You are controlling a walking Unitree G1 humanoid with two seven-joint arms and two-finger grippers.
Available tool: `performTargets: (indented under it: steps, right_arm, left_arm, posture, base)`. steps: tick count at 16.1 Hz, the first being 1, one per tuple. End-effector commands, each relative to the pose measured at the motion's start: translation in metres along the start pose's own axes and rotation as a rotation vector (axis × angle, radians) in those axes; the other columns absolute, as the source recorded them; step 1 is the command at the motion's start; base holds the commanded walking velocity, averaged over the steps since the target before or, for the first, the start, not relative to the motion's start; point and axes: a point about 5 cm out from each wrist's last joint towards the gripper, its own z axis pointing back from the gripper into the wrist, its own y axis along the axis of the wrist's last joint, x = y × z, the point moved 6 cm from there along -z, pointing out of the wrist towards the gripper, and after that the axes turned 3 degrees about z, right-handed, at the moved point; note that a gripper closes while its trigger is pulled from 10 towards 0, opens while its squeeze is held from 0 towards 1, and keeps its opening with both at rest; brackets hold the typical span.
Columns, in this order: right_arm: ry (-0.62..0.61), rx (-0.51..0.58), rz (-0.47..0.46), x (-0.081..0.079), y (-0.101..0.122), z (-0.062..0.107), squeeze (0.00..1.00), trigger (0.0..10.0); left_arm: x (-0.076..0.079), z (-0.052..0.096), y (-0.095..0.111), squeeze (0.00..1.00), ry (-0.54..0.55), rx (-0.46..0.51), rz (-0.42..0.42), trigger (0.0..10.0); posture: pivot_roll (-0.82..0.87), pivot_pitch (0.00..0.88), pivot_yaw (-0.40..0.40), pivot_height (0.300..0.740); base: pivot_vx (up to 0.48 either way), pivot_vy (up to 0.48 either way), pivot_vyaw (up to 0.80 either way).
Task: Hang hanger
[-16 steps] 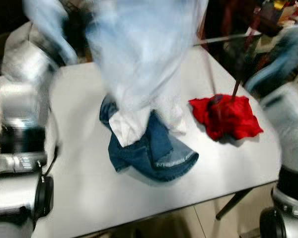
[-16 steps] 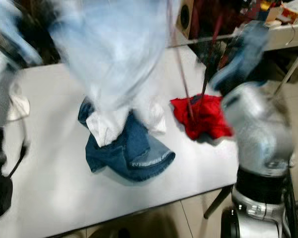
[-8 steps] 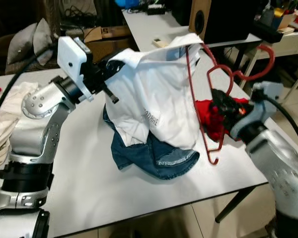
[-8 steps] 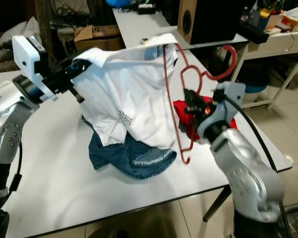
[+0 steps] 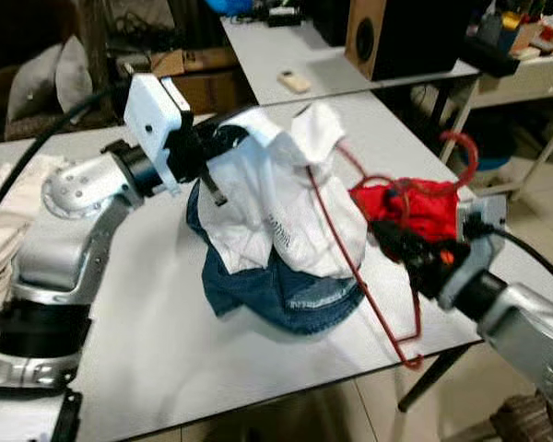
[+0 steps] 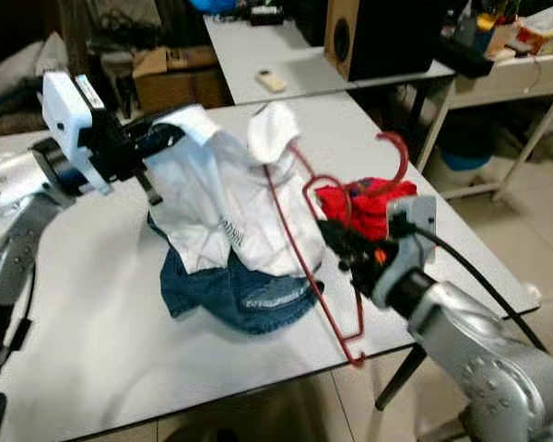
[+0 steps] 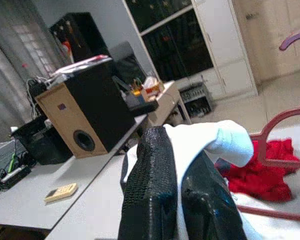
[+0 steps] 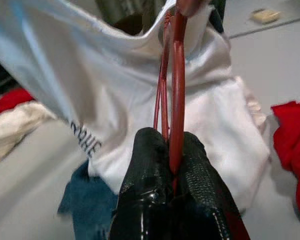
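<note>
- Right gripper (image 6: 336, 241) is clamping the red hanger (image 5: 369, 276), which is tilting low over the table's (image 5: 166, 368) near edge, its upper end inside the white shirt (image 5: 276, 207).
- Left gripper (image 7: 182, 200) is pinching the shirt, holding it up.
- Step, as judged: dressing the hanger; next, working it in squarely.
- Jeans (image 5: 276, 295) are lying beneath, a red cloth (image 5: 415, 207) beside; both are risking a snag.
- Speaker (image 6: 378, 37) is standing beyond.
</note>
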Motion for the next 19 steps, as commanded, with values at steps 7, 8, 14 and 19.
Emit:
performTargets:
  steps: [7, 8, 14, 19]
  right_arm:
    - [0.002, -0.051, 0.012, 0.015, -0.002, 0.016, 0.00, 10.0]
    - [0.032, -0.022, -0.019, 0.011, 0.001, 0.012, 0.00, 10.0]
    - [0.175, 0.117, -0.286, -0.016, 0.002, -0.009, 0.00, 10.0]
    - [0.013, 0.271, -0.546, 0.008, 0.013, -0.030, 0.00, 10.0]
  left_arm:
    - [0.039, 0.007, 0.006, 0.00, -0.288, -0.064, 0.056, 0.0]
    - [0.055, 0.010, -0.004, 0.00, -0.362, -0.114, 0.076, 0.0]
    - [0.056, -0.002, -0.037, 0.00, -0.304, -0.230, -0.057, 0.0]
    - [0.052, -0.012, -0.045, 0.00, -0.184, -0.183, 0.010, 0.0]
  posture:
    - [0.04, 0.010, 0.077, 0.740]
    - [0.04, 0.009, 0.074, 0.740]
    - [0.05, 0.008, 0.059, 0.740]
    - [0.04, 0.005, 0.068, 0.740]
  base:
    - [0.000, 0.000, 0.00]
    - [0.000, 0.000, 0.00]
    - [0.000, 0.000, 0.00]
    - [0.000, 0.000, 0.00]
